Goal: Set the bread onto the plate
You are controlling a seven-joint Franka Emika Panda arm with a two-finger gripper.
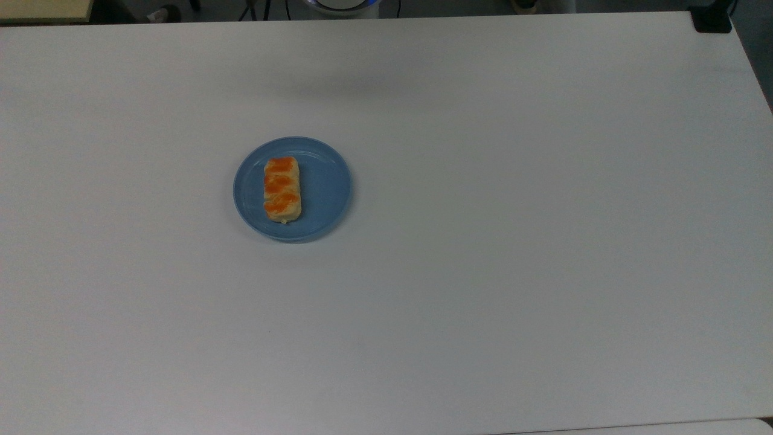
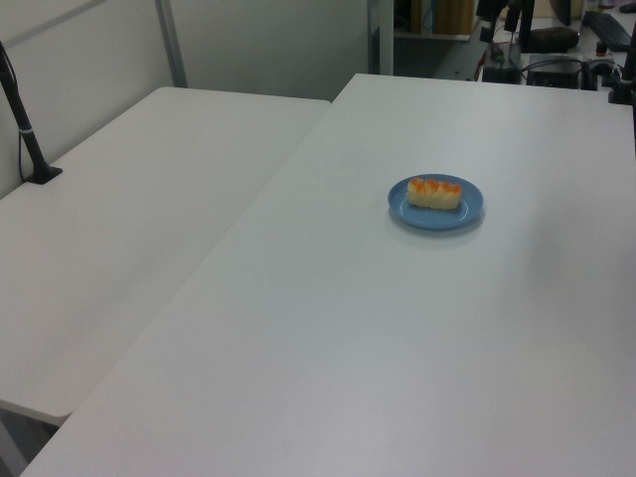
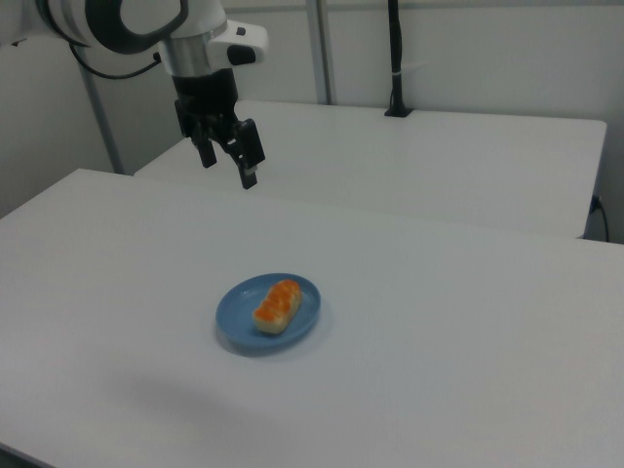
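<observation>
The pale-yellow bread (image 1: 282, 189) with orange-brown patches lies flat on the round blue plate (image 1: 326, 187), in the plate's left half as the top view shows it. Bread (image 2: 434, 192) and plate (image 2: 469, 211) sit on the white table in the left view. In the right view my gripper (image 3: 228, 168) hangs open and empty, high above the table, up and to the left of the bread (image 3: 277, 305) and the plate (image 3: 234, 322). Its dark fingers (image 3: 251, 161) point down, well apart from the bread.
The white table (image 1: 483, 272) stretches wide around the plate. A second white table (image 2: 119, 199) adjoins it, with a black post (image 2: 20, 109) clamped at its edge. A black clamp (image 1: 712, 21) sits at the top view's upper right corner.
</observation>
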